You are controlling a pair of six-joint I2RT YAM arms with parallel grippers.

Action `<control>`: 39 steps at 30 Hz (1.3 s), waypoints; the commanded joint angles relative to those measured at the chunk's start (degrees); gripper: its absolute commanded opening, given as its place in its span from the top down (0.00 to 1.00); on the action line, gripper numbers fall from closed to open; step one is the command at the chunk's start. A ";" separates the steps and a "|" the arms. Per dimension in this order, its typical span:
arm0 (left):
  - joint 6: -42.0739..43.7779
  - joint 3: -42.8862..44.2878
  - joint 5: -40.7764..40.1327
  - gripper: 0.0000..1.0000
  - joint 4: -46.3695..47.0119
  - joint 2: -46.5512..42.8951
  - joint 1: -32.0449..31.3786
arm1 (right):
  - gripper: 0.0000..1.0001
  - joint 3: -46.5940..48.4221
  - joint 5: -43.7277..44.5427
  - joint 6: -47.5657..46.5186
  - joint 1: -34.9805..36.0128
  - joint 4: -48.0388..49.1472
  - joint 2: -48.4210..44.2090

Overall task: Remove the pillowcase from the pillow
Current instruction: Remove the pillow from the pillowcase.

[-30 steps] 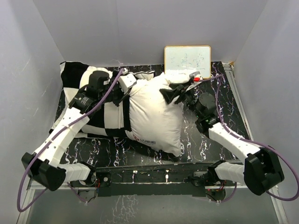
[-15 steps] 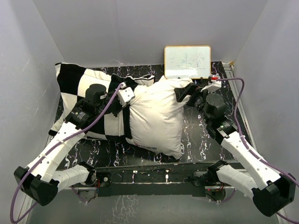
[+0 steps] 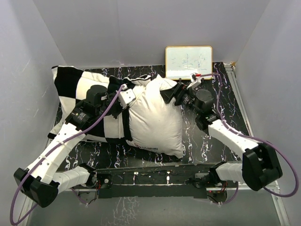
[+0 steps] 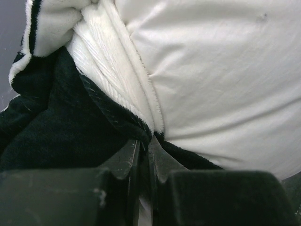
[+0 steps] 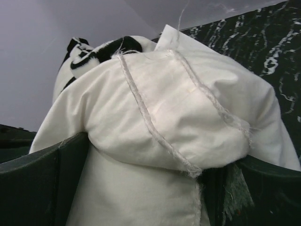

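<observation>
The pillow lay in the middle of the black marbled tabletop, its right part bare and white, its left end inside the pillowcase. The checkered pillowcase was bunched toward the far left corner, its open edge running across the pillow beside the left pincer. That pincer was closed narrow on the pillowcase: in the left wrist view its fingers met with a fold of the black plush edge pinched between them, the white pillow just beyond. The right pincer stood wide at the pillow's far right corner. In the right wrist view its fingers sat at either side of that seamed corner, which bulged between them; whether they pressed it could not be told. A small red logo showed near the pillow's near edge. A whiteboard leaned against the back wall, behind the right pincer.
</observation>
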 commanded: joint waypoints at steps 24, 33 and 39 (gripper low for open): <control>-1.33 2.57 3.10 1.00 -9.42 2.70 -1.55 | 0.02 1.27 -28.17 9.72 9.12 35.28 1.15; -1.39 1.61 3.23 1.00 -8.71 2.46 -1.51 | 0.02 10.68 -26.45 -7.84 15.03 6.01 -0.51; -2.11 2.23 4.15 1.00 -8.99 2.04 -1.57 | 0.02 13.74 -7.86 -22.29 18.47 -15.48 3.80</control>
